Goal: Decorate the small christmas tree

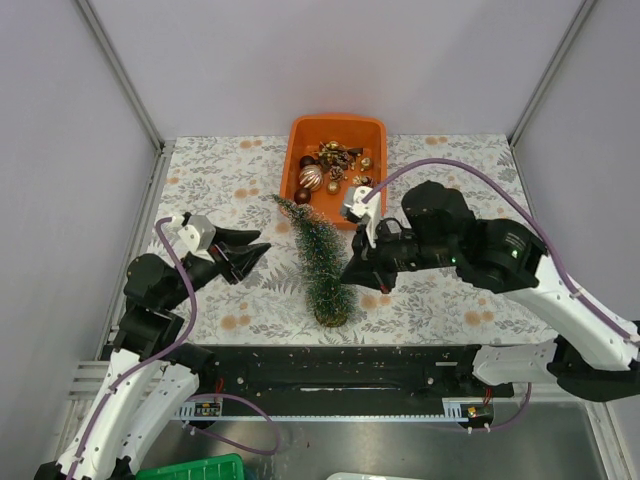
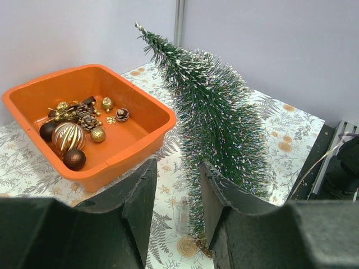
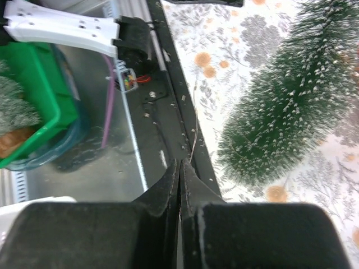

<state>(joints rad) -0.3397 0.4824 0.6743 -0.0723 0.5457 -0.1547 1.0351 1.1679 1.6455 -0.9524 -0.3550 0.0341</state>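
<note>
down at the near left, below the table edge, sits a green bin [image 1: 190, 468] with something frosty green and bristly in it; i cannot tell what it is

the left end effector [image 1: 252, 258] hovers over the floral table [image 1: 220, 180], its fingers [image 2: 140, 202] apart with nothing clamped between them, pointing across at the small christmas tree [image 1: 322, 265]

one tree only: it stands on its round base near the front middle of the table, between the two arms, tilted so its tip leans back toward the near left corner of the orange tray [image 1: 300, 130]

the tray, the only one on the table, sits at the far middle, just behind the tree, and holds the ornaments: one big striped gold-and-brown bauble [image 2: 68, 136], two plain dark brown baubles [image 2: 74, 159], two small gold balls [image 2: 98, 134], two little pinecones [image 2: 122, 114] and a tangle of gold bits [image 2: 64, 109] at the back that i cannot count

the right end effector [image 1: 350, 274] hangs just right of the tree's lower half with its fingers [image 3: 168, 185] pressed together; a hair-thin strand shows at the tips, too fine to say whether it is held
</note>
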